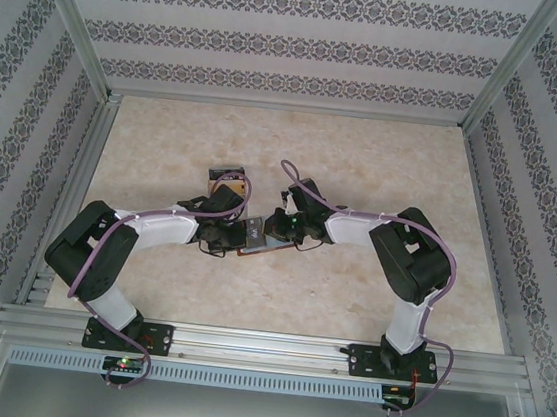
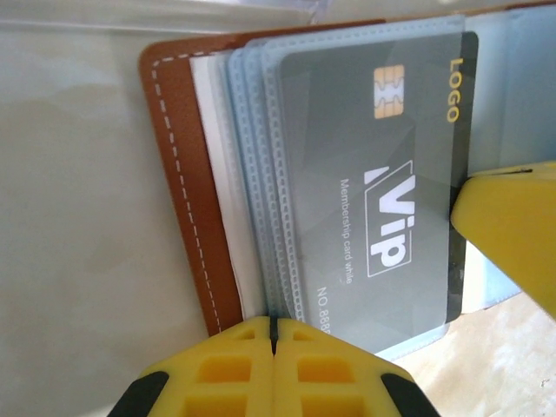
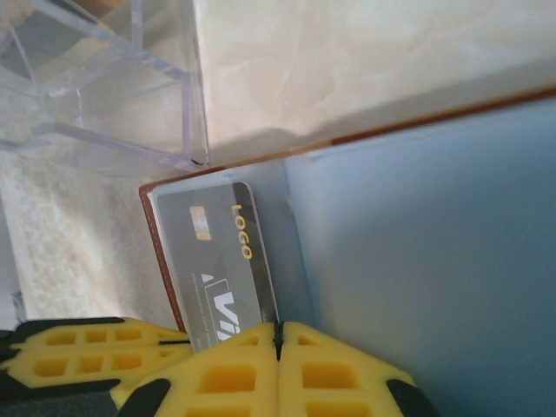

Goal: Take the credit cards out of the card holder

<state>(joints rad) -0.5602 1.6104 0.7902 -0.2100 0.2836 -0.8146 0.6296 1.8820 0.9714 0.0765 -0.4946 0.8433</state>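
Note:
The brown leather card holder lies spread open on the table, its bluish inside facing up. A grey credit card marked "Vip" and "LOGO" sits in the top one of several clear sleeves. My left gripper is shut on the sleeves' lower edge. My right gripper is shut on the long "LOGO" edge of the credit card; one of its yellow fingers shows in the left wrist view. Both grippers meet over the card holder at mid-table.
A clear plastic box stands just behind the left gripper, with its wall close to the wallet's far edge. Patterned walls and aluminium rails bound the table. Open marble surface lies to the right and far side.

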